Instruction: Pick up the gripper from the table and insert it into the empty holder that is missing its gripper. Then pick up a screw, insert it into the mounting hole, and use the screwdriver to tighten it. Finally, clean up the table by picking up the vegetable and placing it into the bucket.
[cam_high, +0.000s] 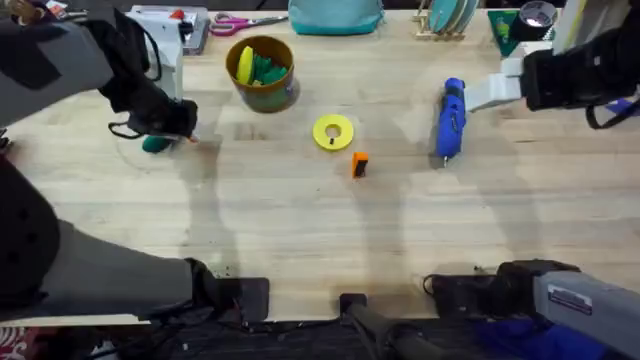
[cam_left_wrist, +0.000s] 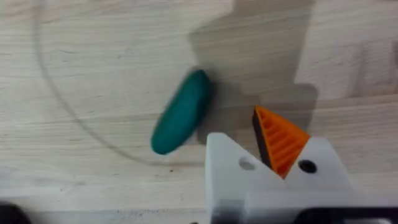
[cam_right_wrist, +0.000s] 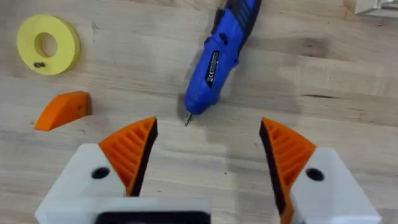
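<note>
Nothing is done yet: my left fingers (cam_left_wrist: 273, 155), one white plastic mount (cam_left_wrist: 230, 171) bare and so grasping nothing, hang beside the one dark green oval vegetable (cam_left_wrist: 180, 112) on the light wooden bench (cam_high: 300, 230), well apart from the olive-yellow round bucket (cam_high: 262, 72). My right fingers (cam_right_wrist: 208, 149) are spread empty above the one blue cylindrical screwdriver (cam_right_wrist: 217, 56), with the one small orange plastic gripper block (cam_right_wrist: 62, 109) and one yellow flat ring (cam_right_wrist: 48, 45) lying untouched.

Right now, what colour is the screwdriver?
Blue with a dark tip; the screwdriver shows best in the right wrist view.

Left arm extended to the far left of the table, its left gripper (cam_left_wrist: 264, 165) low, one white mount bare, the other carrying an orange ribbed tip; right arm reaching in from the far right, its right gripper (cam_right_wrist: 208, 146) hovering with both orange-tipped fingers spread wide.
</note>
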